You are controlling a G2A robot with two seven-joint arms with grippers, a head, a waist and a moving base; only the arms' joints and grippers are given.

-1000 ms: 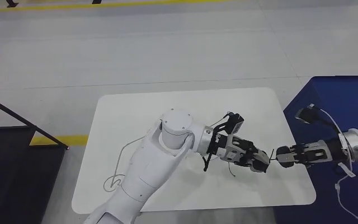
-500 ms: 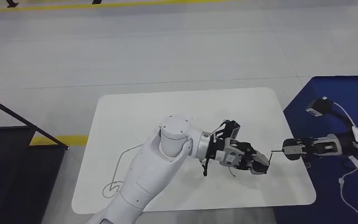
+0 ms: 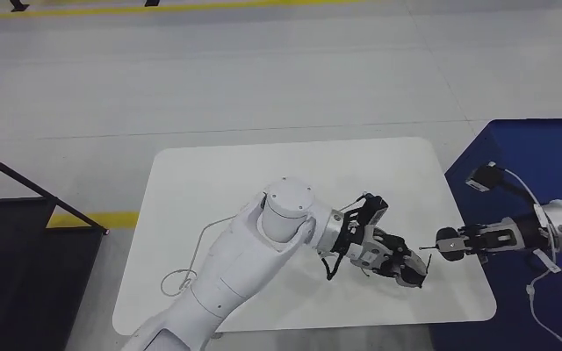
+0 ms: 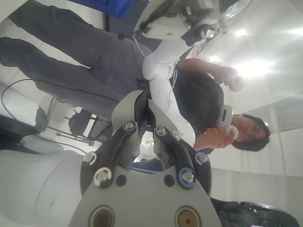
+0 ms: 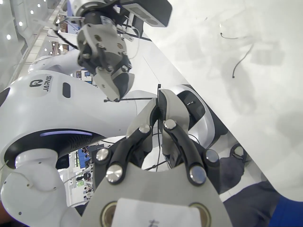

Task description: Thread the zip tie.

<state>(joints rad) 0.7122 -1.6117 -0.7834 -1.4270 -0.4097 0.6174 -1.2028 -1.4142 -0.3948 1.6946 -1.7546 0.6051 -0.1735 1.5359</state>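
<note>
Two clenched grippers each hold a zip tie (image 5: 137, 99) over the lower right of the surface (image 3: 219, 193) in the top view, left gripper (image 5: 115, 97) nearest, strips next, right gripper (image 5: 158, 105) beyond, so a slightly skewed push could buckle the strip or miss the head.
</note>
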